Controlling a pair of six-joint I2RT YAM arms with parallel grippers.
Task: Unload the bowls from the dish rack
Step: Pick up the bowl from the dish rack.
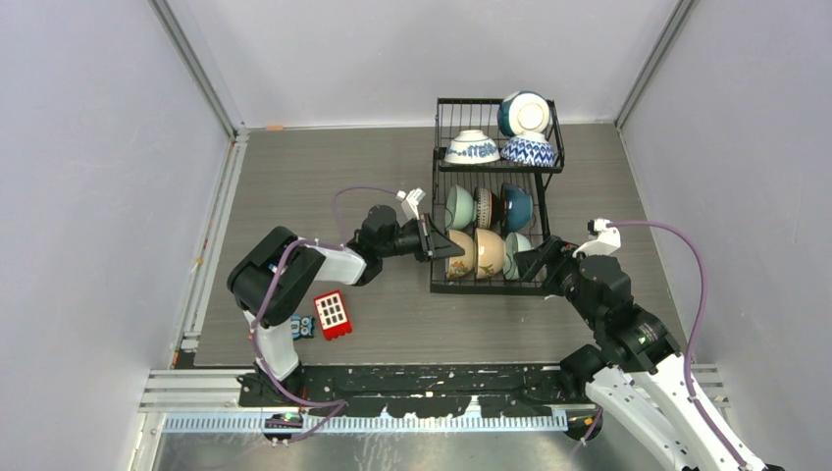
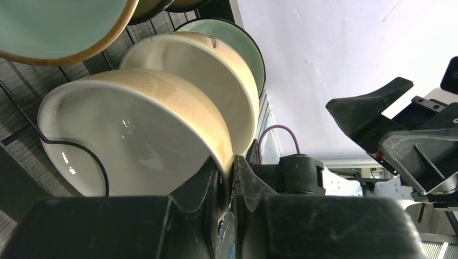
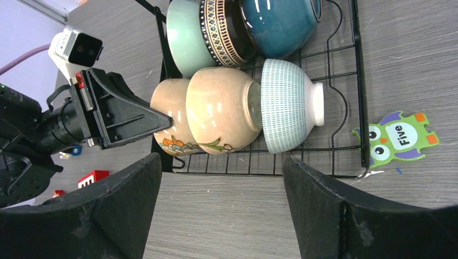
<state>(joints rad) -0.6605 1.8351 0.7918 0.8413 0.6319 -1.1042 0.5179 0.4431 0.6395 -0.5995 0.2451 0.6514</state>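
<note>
- You see a large black wire 2-tier dish rack [image 1: 488, 287] standing on the far right part of the grey wood-grain worktop [image 1: 314, 177]. All 9 bowls sit in it.
- The raised upper basket holds 3 bowls:
  - a white bowl with blue painting [image 1: 472, 147]
  - a blue zigzag-patterned bowl [image 1: 528, 150]
  - a dark teal bowl with a white foot [image 1: 523, 113], which is tipped up on edge
- The back row of the lower tier holds 3 bowls on edge, side by side:
  - a pale green glazed bowl [image 1: 458, 207]
  - a brown bowl with a patterned band [image 1: 484, 207]
  - a deep blue-teal bowl [image 1: 516, 207]
- The front row also holds 3 bowls on edge, each touching the next:
  - a cream bowl with an orange flower [image 3: 173, 116]
  - a second cream bowl with a green stem [image 3: 221, 116]
  - a pale green ribbed bowl with a white foot [image 3: 286, 113]
- Your left claw [image 2: 233, 162] is clenched on the rim of the cream bowl with an orange flower. 1 finger is inside the bowl and 1 is outside. The bowl sits in its slot at the left end of the front row.
- Your right claw [image 3: 219, 167] is spread wide and grasps nothing. It hangs near the rack's front side, apart from the bowls.
- A small red block [image 1: 333, 314] lies on the worktop near the left arm.
- A green owl-shaped piece marked "Five" [image 3: 399, 137] lies just outside the rack's edge.
</note>
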